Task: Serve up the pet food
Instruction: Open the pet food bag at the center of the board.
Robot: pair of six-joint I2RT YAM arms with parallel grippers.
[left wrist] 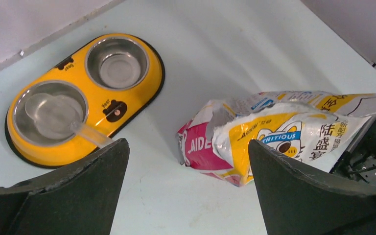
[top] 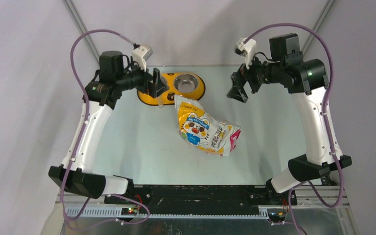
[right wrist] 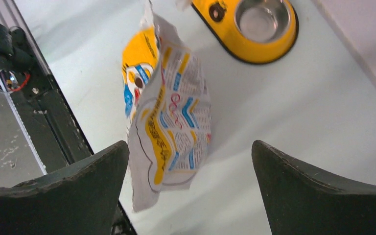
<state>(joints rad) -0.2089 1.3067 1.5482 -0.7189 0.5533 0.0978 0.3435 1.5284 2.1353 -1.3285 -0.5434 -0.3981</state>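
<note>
A glossy yellow-white-pink bag (top: 205, 129) with a cartoon cat lies on its side mid-table; it also shows in both wrist views (left wrist: 284, 132) (right wrist: 171, 107). The pet food itself is hidden; no kibble shows. The yellow oval feeder (top: 199, 93) (left wrist: 149, 83) (right wrist: 225, 29) stands behind the bag. A translucent scoop (left wrist: 54, 110) rests in its left steel bowl, and the right bowl looks bare. My left gripper (top: 159, 84) (left wrist: 187, 143) hovers open over the feeder's left end. My right gripper (top: 237, 94) (right wrist: 190, 143) hangs open to the feeder's right, holding nothing.
Grey walls close off the table's back and sides. A black rail (top: 200, 193) with wiring runs along the near edge between the arm bases. Purple cables loop above both arms.
</note>
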